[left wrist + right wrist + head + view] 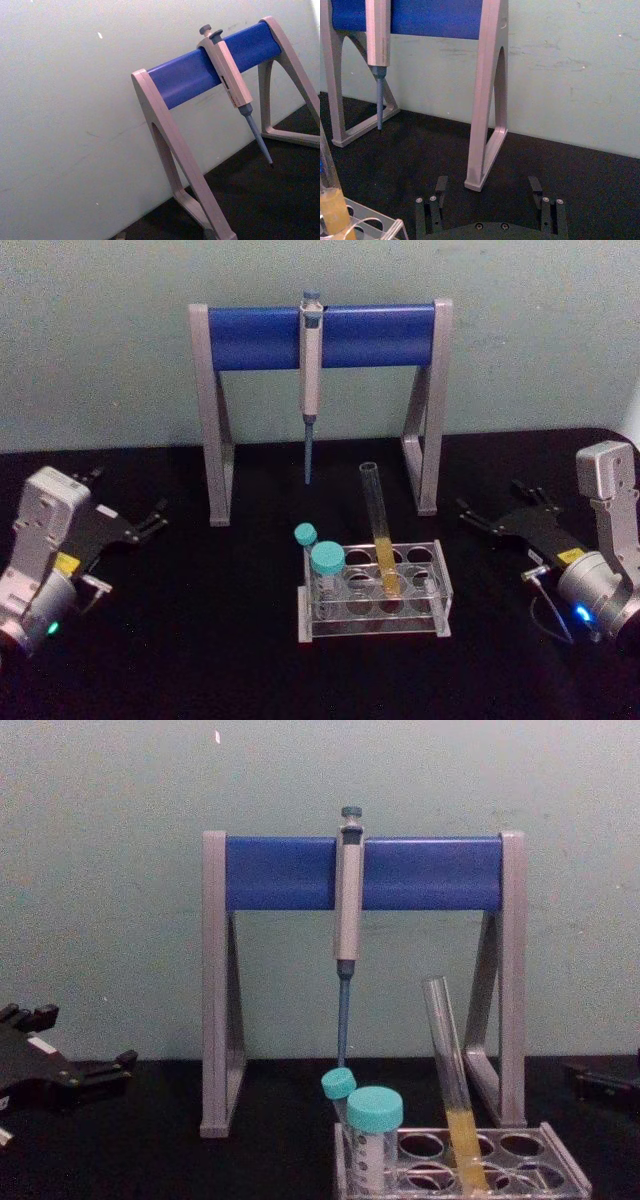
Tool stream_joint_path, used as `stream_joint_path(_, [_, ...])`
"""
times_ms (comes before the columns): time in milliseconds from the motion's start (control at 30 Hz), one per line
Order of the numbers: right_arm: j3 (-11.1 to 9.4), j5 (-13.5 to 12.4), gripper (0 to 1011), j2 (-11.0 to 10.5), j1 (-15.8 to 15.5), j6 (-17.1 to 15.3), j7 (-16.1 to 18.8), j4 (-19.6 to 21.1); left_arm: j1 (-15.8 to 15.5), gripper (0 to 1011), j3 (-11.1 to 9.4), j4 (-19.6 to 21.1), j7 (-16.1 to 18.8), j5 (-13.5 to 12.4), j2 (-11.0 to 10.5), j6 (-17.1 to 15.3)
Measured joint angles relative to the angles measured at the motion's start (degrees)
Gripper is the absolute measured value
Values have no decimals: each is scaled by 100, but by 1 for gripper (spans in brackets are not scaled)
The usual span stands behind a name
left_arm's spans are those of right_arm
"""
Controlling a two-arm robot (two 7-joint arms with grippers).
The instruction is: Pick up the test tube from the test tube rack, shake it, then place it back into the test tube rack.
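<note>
Test tube (380,530) leans in the test tube rack (440,585) with yellow liquid low down — both hands, left hand (150,521) and right hand (490,508), wait open and far off — a crooked grab could spill it.

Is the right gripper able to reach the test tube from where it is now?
Probably yes. The right gripper rests open on the table to the right of the rack, and the test tube rises well above the rack; nothing stands between them. The capped tubes sit on its far side.
</note>
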State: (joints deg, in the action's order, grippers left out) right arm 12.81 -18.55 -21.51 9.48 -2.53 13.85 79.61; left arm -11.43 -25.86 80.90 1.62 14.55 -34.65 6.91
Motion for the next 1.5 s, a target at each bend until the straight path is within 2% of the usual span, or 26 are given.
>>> stream_joint_path(1500, [21,-10,1000,-22,-1,8,-31,29,0,1001,0,0,0,0,0,0])
